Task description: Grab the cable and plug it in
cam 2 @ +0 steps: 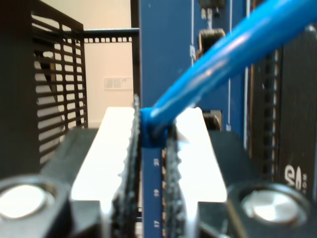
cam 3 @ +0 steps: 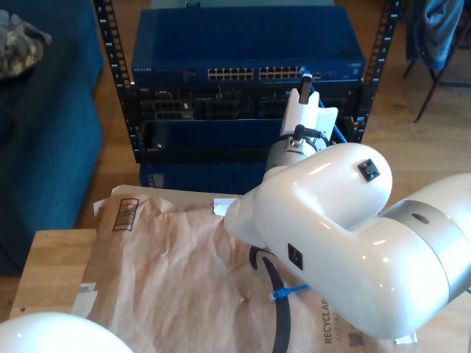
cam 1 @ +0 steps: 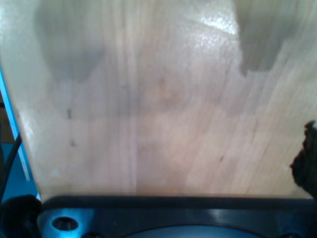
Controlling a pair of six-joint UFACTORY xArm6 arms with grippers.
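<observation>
The cable [cam 2: 223,54] is thin and bright blue, and my second gripper [cam 2: 153,131] is shut on it between white toothed fingers [cam 2: 111,148]. In the exterior view my second gripper [cam 3: 304,82] is held up at the right end of the port row on the blue switch [cam 3: 243,51]. I cannot tell whether the plug is in a port. From there the cable [cam 3: 338,134] drops behind the arm. Its free end [cam 3: 287,292] lies on the brown paper. The first wrist view looks down at bare wood [cam 1: 158,109], with my first gripper's fingers out of sight.
The switch sits in a black rack [cam 3: 121,88] with darker units [cam 3: 206,110] below. A crumpled brown paper mailer [cam 3: 169,265] covers a wooden table [cam 3: 51,257]. A large white arm [cam 3: 346,235] stands over the exterior view's right. Another white arm part [cam 3: 51,334] shows at the exterior view's lower left.
</observation>
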